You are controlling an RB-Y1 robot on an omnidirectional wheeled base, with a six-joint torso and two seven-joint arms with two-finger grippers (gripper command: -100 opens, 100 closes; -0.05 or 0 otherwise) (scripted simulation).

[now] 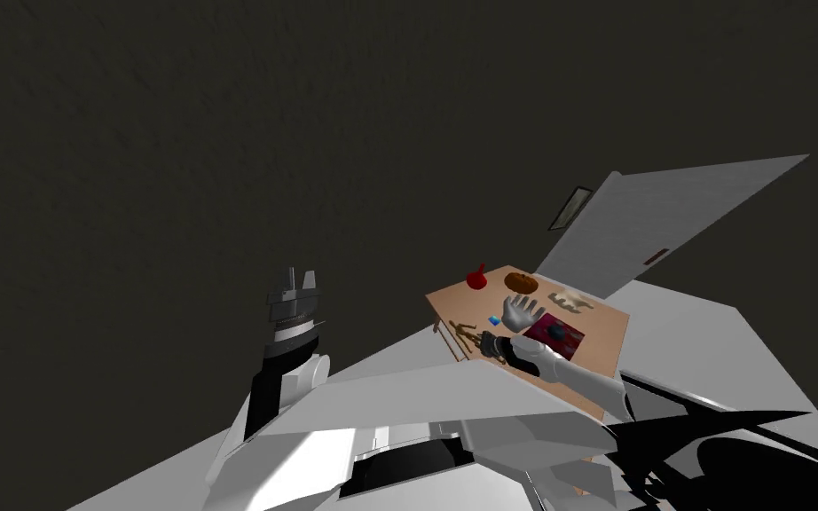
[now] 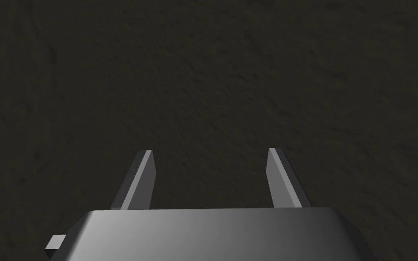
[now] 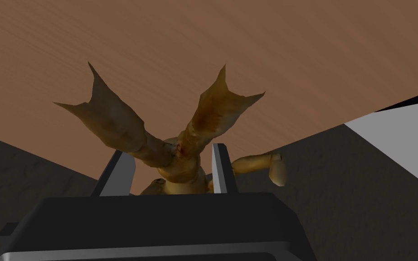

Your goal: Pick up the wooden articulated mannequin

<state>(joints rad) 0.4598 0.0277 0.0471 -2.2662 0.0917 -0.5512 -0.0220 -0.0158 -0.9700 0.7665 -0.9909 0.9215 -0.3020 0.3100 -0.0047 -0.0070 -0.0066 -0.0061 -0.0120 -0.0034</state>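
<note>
The left gripper [image 1: 296,279] hangs out to the robot's left over dark floor, well apart from the furniture; in the left wrist view [image 2: 209,151] its jaws stand wide with nothing between them. To the right of it, a brown wood-grained surface [image 1: 607,341] carries a scatter of small things. The wooden mannequin [image 1: 463,330] lies at the surface's near left corner, right by the edge. Just behind it, near the far left corner, stands a small red object [image 1: 477,280]. The right gripper [image 1: 485,342] is down at the mannequin, with its forearm reaching in across the near side of the surface. The right wrist view shows that gripper [image 3: 171,148] with its jaws narrowed on the mannequin [image 3: 178,170], one thin finger [image 3: 123,174] on each side of the hips and close against them. The figure's two legs splay away from the gripper towards the surface [image 3: 249,45], and one arm sticks out past a finger, with dark floor behind it. Whether the figure is clear of the wood cannot be told. Further right on the surface are a tiny blue block [image 1: 493,320], a round brown item [image 1: 520,282], a grey model hand [image 1: 521,312] with its fingers spread, a dark red flat piece [image 1: 565,338] with something dark on it, and a pale beige object [image 1: 571,302] towards the far right.
</note>
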